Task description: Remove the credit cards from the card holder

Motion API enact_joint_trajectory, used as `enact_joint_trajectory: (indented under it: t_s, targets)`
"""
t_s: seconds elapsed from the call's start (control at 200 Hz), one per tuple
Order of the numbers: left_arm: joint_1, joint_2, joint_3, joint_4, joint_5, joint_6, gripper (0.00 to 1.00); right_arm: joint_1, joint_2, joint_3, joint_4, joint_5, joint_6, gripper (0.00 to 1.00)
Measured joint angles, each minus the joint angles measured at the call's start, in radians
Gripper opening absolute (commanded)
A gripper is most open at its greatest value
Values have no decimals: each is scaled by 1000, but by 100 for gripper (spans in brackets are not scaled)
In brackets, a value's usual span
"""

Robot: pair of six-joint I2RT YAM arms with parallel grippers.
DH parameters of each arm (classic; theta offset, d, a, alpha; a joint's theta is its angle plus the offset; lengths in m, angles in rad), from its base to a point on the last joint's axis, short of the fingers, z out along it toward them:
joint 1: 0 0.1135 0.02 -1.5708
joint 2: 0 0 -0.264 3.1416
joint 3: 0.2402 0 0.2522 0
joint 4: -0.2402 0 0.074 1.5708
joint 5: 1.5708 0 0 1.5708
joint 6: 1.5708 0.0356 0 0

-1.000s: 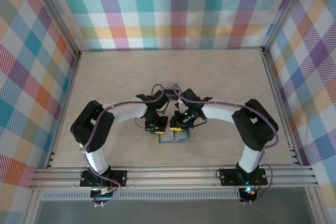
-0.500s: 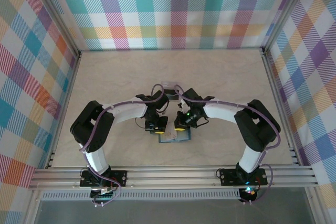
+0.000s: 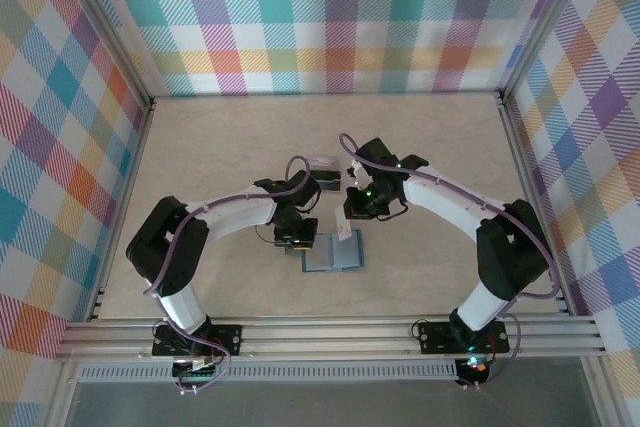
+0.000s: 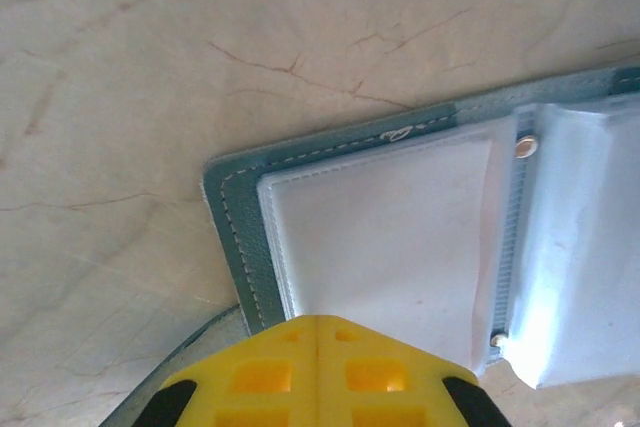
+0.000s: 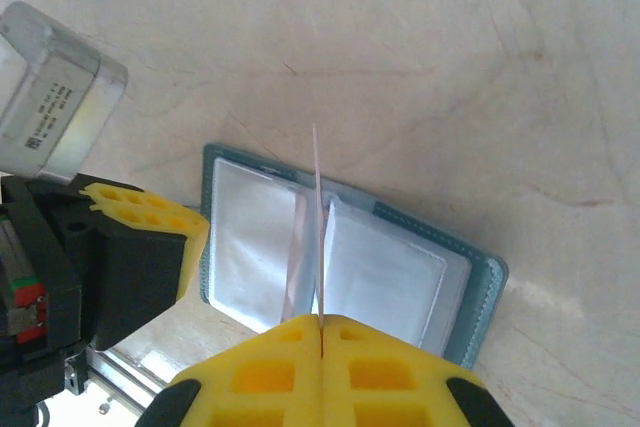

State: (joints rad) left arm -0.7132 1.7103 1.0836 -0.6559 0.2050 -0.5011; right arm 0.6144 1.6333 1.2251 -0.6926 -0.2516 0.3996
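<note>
Plastic sits in the seam of my right end effector [image 5: 321, 337]. Its pads are clamped on one credit card [image 5: 316, 217], which shows edge-on to my wrist camera, over the card holder [image 5: 395, 272]. The card holder lies open on the tabletop [image 3: 220, 147] with both pale panels facing up. My left end effector [image 4: 318, 352] has its pads pressed together at the holder's left panel; I cannot tell whether they pinch its edge. A silver metal box [image 3: 322, 161] lies farther out, apart from the holder.
</note>
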Motion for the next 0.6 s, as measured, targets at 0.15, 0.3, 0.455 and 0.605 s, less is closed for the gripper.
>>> enact_joint_trajectory:
  t_s: [0.15,0.3,0.455,0.605]
  targets:
    - [3,-72,-3,3,-40,-3,7,0,29,118,-34,46,-135,0]
    - [21,-140,-48,7,-48,-5,7,0,115,256,-44,95,-365,0]
    - [54,-197,-124,5,-51,-8,7,0,246,449,-118,152,-629,0]
    - [92,-264,-175,3,-50,-8,7,0,368,624,-178,202,-858,0]
